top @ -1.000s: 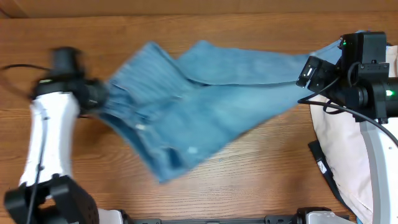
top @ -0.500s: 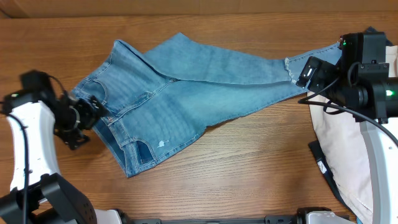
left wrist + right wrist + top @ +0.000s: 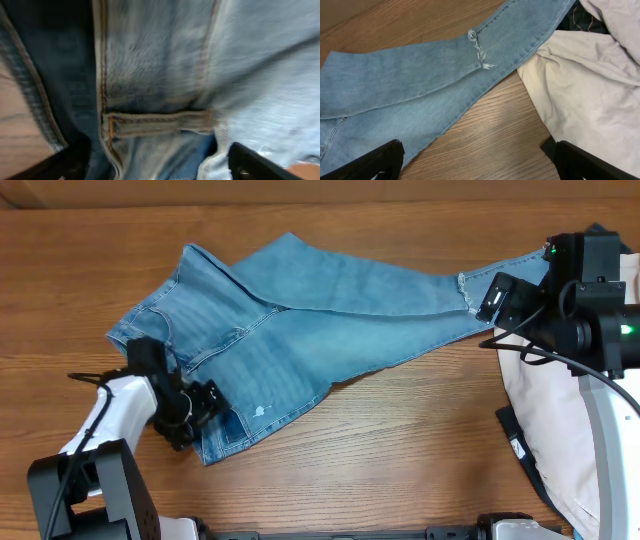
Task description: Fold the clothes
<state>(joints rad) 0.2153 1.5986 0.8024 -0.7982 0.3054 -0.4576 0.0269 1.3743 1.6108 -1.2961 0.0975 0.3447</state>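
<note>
Light blue jeans [image 3: 300, 330] lie spread on the wooden table [image 3: 420, 450], waistband at the left and legs reaching right. My left gripper [image 3: 195, 405] is open and low over the near corner of the waistband. In the left wrist view the denim with a belt loop [image 3: 157, 122] fills the frame and lies between the spread fingers [image 3: 160, 167]. My right gripper [image 3: 497, 298] is open and empty by the leg ends. In the right wrist view its fingers [image 3: 480, 165] hang over bare wood, with a frayed jeans leg [image 3: 420, 75] beyond them.
A pile of beige clothes [image 3: 555, 410] lies at the table's right edge under my right arm, with a dark garment [image 3: 515, 445] at its near side. The beige cloth also shows in the right wrist view [image 3: 585, 85].
The jeans swung left and settled flat with the waistband at the left. My left arm let go, moved off left, then came onto the near waistband corner. The right arm has not moved.
</note>
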